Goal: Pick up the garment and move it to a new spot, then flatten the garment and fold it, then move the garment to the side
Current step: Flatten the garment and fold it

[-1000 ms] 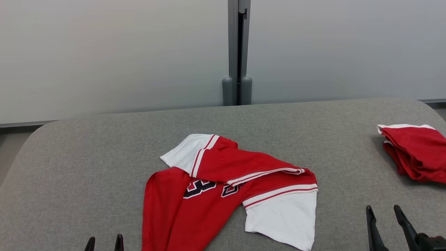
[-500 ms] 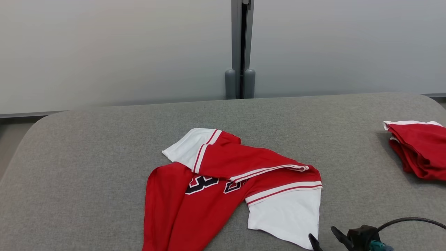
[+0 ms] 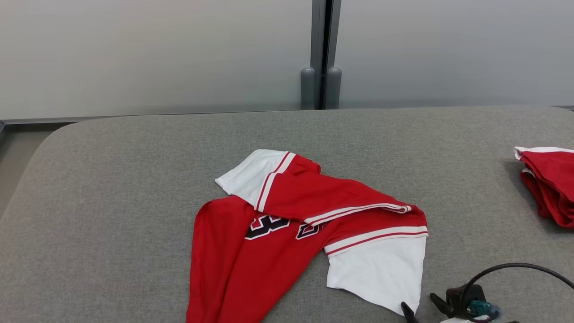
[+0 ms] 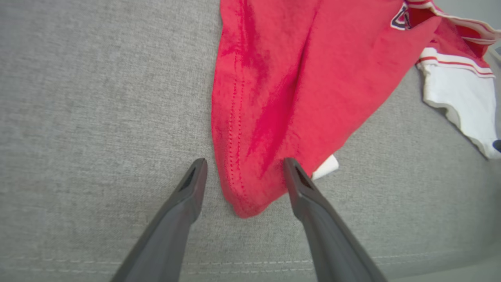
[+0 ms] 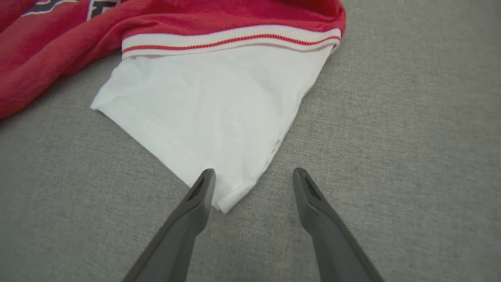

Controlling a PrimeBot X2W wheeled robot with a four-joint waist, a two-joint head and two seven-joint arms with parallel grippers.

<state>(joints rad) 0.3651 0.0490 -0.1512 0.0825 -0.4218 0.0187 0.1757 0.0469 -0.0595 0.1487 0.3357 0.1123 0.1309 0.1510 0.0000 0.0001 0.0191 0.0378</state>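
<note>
Right end effector (image 3: 421, 306) has swung to the white sleeve corner of the garment (image 3: 287, 233), crumpled on the surface (image 3: 112, 179); left end effector (image 4: 240, 166) straddles its red hem, both gaping, so a shallow pinch may slip off.

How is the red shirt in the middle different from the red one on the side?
The middle shirt lies spread out and rumpled; the side one is bunched into a small stack. The middle shirt shows big white sleeves and dark numbers; the side one shows just a thin white edge. Both are red and white, on the grey pad.
</note>
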